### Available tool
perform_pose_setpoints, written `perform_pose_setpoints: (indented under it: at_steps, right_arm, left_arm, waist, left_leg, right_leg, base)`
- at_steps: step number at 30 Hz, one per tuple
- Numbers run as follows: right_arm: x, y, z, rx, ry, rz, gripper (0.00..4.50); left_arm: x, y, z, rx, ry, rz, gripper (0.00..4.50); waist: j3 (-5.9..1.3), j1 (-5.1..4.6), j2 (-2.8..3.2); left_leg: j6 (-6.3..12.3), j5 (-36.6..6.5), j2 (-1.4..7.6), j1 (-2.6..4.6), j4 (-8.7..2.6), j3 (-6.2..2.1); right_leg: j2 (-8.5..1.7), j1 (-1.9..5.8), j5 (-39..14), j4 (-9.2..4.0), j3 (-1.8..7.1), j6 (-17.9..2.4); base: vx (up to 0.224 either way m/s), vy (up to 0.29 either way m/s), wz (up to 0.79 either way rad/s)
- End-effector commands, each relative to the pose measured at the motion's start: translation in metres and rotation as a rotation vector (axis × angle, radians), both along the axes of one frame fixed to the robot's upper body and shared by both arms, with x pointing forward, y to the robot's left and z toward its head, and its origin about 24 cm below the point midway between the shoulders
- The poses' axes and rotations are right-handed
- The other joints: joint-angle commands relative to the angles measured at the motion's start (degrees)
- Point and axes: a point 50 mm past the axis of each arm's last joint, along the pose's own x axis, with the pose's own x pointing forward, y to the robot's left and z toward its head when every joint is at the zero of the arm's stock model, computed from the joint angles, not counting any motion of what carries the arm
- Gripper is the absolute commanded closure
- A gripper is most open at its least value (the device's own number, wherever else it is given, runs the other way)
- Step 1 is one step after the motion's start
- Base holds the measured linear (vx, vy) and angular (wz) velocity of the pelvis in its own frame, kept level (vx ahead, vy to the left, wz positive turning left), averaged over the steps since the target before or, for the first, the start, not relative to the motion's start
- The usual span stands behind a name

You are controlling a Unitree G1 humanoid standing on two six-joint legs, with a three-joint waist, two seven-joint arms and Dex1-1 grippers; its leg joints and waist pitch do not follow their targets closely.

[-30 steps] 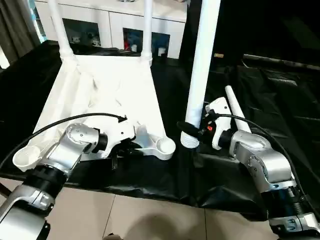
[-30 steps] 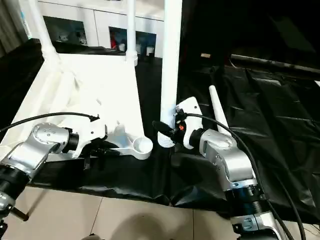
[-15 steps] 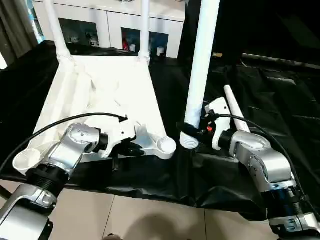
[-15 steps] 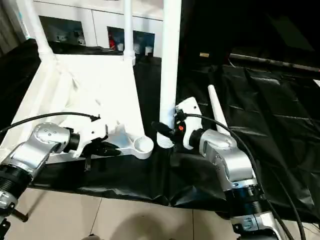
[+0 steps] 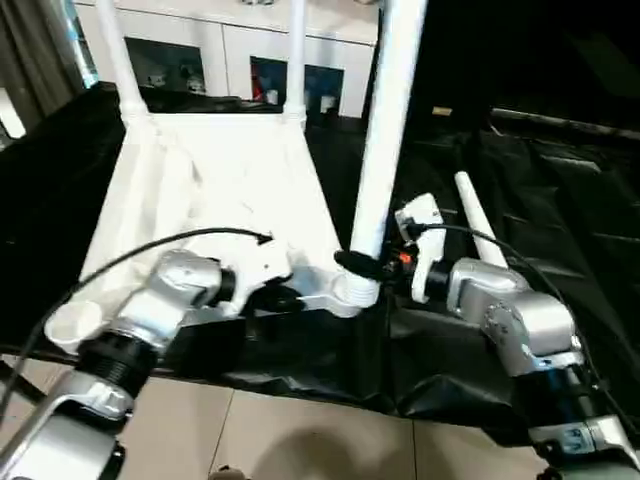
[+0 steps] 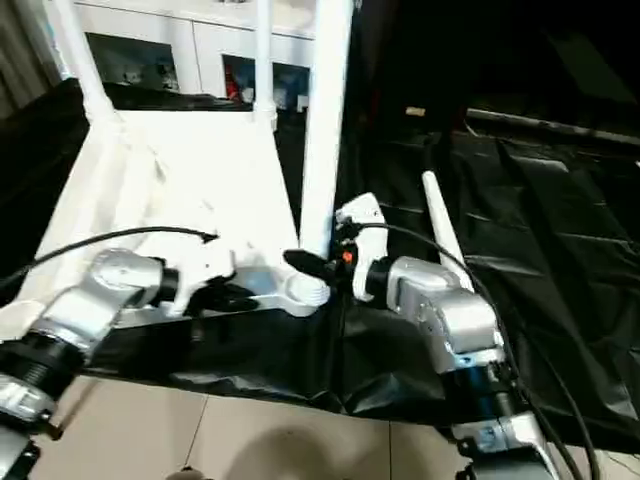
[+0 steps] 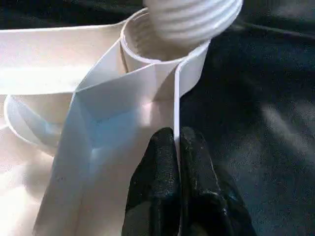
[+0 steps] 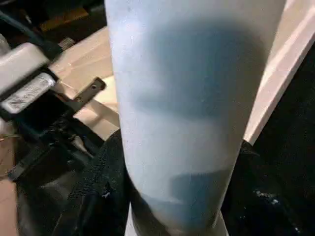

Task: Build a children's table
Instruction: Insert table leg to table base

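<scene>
The children's table top point(image 5: 210, 180) lies upside down on the black cloth. Two legs point(image 5: 120, 60) point(image 5: 295, 60) stand upright in its far corner sockets. My left gripper point(image 5: 283, 297) is shut on a thin white rib point(image 7: 175, 113) of the underside, just to the left of the near right socket point(image 7: 162, 54). My right gripper point(image 5: 358, 268) is shut on a third leg point(image 5: 385, 150) and holds it upright. That leg's threaded end point(image 7: 194, 14) hangs at the mouth of this socket. In the right wrist view, black fingers point(image 8: 106, 191) flank the leg point(image 8: 192, 108). A fourth leg point(image 5: 480, 215) lies loose on the cloth to the right.
The black-draped table point(image 5: 540, 170) extends far to the right behind my right arm. A white cabinet with glass doors point(image 5: 230, 60) stands behind it. The near left socket point(image 5: 65, 325) juts over the front edge, above the tiled floor point(image 5: 300, 440). A black cable point(image 5: 180, 240) arches over my left forearm.
My right gripper has carried the upright leg to the left, from beside the near right socket to over its mouth. My left gripper's fingers have closed onto the rib.
</scene>
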Motion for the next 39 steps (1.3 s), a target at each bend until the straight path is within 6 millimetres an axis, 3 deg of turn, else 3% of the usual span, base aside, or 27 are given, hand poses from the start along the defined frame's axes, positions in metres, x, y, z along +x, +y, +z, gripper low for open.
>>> perform_pose_setpoints:
  at_steps: [1,4,6,9,10,20,30,39]
  right_arm:
    - [0.008,0.000,0.005,-0.014,-0.049,-0.027,2.59]
    - [0.011,0.000,0.004,-0.004,-0.044,-0.050,2.59]
    - [0.012,0.001,0.003,-0.006,-0.047,-0.048,2.59]
    - [0.012,0.001,0.003,-0.004,-0.052,-0.048,2.59]
    - [0.012,0.002,0.003,-0.003,-0.052,-0.049,2.59]
    - [0.014,0.003,0.002,0.002,-0.059,-0.049,2.59]
    - [0.015,0.004,0.001,0.002,-0.065,-0.049,2.59]
    - [0.014,0.006,0.001,0.003,-0.061,-0.043,2.59]
  left_arm:
    - [-0.003,-0.018,0.003,-0.073,-0.020,-0.040,4.50]
    - [-0.002,-0.016,0.003,-0.063,-0.019,-0.032,4.50]
    - [-0.001,-0.014,0.004,-0.062,-0.022,-0.014,4.05]
    - [0.000,-0.011,0.004,-0.045,-0.027,-0.004,3.93]
    - [0.000,-0.010,0.004,-0.044,-0.033,-0.004,3.64]
    - [-0.001,-0.001,0.003,-0.030,-0.021,0.007,3.59]
    - [0.000,0.011,0.004,-0.017,-0.021,0.034,3.59]
    - [-0.003,0.008,0.000,-0.012,0.005,0.015,3.59]
  waist:
    - [-4.11,-0.10,0.49]
    - [-4.13,0.01,0.78]
    - [-4.14,0.01,0.72]
    - [-4.17,0.09,0.84]
    - [-4.14,0.06,0.77]
    - [-4.11,-0.35,0.59]
    - [-4.07,-0.61,0.84]
    - [-4.05,-0.68,0.90]
  left_leg:
    - [-1.76,-11.3,1.25,0.29,-4.17,-0.05]
    - [-1.82,-11.2,1.24,0.34,-4.22,-0.10]
    - [-1.73,-11.0,1.28,0.24,-4.25,-0.13]
    - [-1.74,-11.1,1.30,0.31,-4.27,-0.12]
    - [-1.72,-11.2,1.31,0.28,-4.29,-0.10]
    - [-1.50,-11.6,1.24,0.18,-4.32,-0.14]
    - [-1.63,-11.9,1.28,0.25,-4.38,-0.18]
    - [-1.70,-12.2,1.28,0.23,-4.41,-0.18]
  right_leg:
    - [-4.07,2.99,-16.2,-4.71,3.27,-8.0]
    - [-3.97,2.98,-15.9,-4.63,3.27,-7.9]
    - [-3.95,3.08,-15.1,-4.52,3.28,-8.0]
    - [-3.94,3.05,-14.5,-4.45,3.26,-8.3]
    - [-3.91,3.07,-14.5,-4.51,3.26,-8.4]
    - [-3.91,3.10,-15.6,-4.63,3.23,-8.0]
    - [-3.89,3.01,-15.3,-4.54,3.24,-8.5]
    - [-3.93,3.03,-15.5,-4.60,3.29,-8.5]
  base:
    - [0.000,0.000,0.00]
    - [0.000,0.000,0.00]
    - [0.000,0.000,0.00]
    - [0.000,0.000,0.00]
    - [0.000,0.000,0.00]
    - [0.000,0.000,0.00]
    - [0.000,0.000,0.00]
    - [0.000,0.000,0.00]
